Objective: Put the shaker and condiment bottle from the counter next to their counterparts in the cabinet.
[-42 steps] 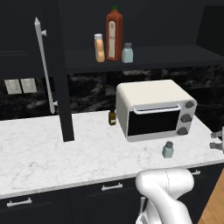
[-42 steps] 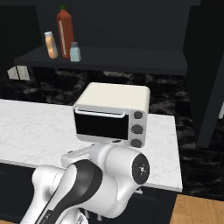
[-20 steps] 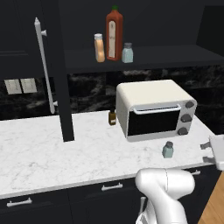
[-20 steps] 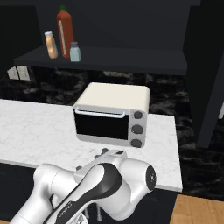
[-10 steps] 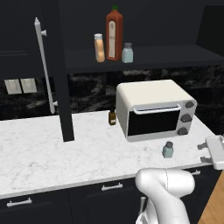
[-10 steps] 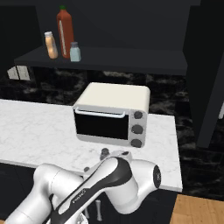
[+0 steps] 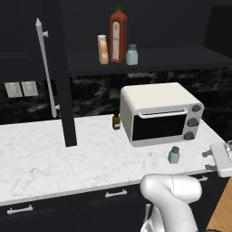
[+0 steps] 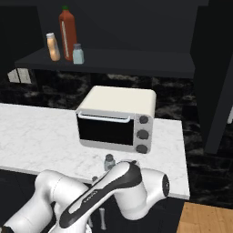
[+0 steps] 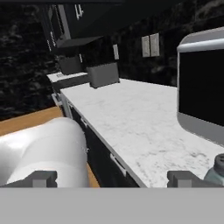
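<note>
A pale blue-grey shaker (image 7: 173, 155) (image 8: 109, 161) stands on the white marble counter (image 7: 68, 158) in front of the toaster oven. My gripper (image 7: 209, 160) hovers near the counter's front edge, to the right of that shaker and level with it. It is open, with the fingertips (image 9: 41, 178) wide apart and nothing between them. The hand view has the shaker (image 9: 217, 173) at its lower right edge. On the open cabinet's shelf (image 7: 181, 56) the orange condiment bottle (image 7: 103, 50) (image 8: 53, 47) stands beside the red bottle (image 7: 118, 34) and a second shaker (image 7: 132, 55).
A cream toaster oven (image 7: 161, 113) (image 8: 116, 120) takes up the right part of the counter. A tiny dark brown bottle (image 7: 116, 121) stands at its left. The cabinet door with its silver bar handle (image 7: 45, 68) hangs open over the counter's left part. My own elbow (image 8: 132, 186) fills the foreground.
My hand has come further into the left base view at the right edge and dropped slightly. My elbow has swung right in the right base view. The bottles and shakers have not moved.
</note>
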You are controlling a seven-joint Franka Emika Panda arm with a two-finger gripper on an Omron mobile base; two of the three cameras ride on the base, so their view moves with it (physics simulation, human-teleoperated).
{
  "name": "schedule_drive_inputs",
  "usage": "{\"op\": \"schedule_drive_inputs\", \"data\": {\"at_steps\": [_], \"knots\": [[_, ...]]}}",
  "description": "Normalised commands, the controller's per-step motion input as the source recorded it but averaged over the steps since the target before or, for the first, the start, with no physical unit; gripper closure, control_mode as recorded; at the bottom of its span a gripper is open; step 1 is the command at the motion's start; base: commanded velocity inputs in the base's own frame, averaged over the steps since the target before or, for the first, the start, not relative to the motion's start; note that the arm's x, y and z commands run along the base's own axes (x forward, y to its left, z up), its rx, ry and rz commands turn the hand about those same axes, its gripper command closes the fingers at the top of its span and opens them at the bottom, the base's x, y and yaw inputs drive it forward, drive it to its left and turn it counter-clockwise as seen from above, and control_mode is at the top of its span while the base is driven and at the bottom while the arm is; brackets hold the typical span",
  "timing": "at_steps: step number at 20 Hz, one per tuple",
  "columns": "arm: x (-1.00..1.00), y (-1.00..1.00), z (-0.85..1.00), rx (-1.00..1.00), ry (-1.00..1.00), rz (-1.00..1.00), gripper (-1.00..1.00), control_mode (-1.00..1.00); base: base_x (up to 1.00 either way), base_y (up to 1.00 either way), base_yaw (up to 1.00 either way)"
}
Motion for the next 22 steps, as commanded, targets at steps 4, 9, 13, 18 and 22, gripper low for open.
{"op": "schedule_drive_inputs", "data": {"at_steps": [4, 9, 13, 18, 22], "knots": [[0.26, 0.0, -0.07, 0.01, 0.0, 0.0, -1.0, -1.0, 0.0, 0.0, 0.0], [0.24, 0.0, -0.17, 0.02, 0.0, 0.0, -1.0, -1.0, 0.0, 0.0, 0.0], [0.16, 0.0, -0.24, 0.01, 0.0, 0.0, -1.0, -1.0, 0.0, 0.0, 0.0], [0.14, 0.0, -0.02, 0.03, 0.01, 0.0, -1.0, -1.0, 0.0, 0.0, 0.0], [0.18, 0.0, -0.02, 0.03, 0.07, 0.0, -1.0, -1.0, 0.0, 0.0, 0.0]]}}
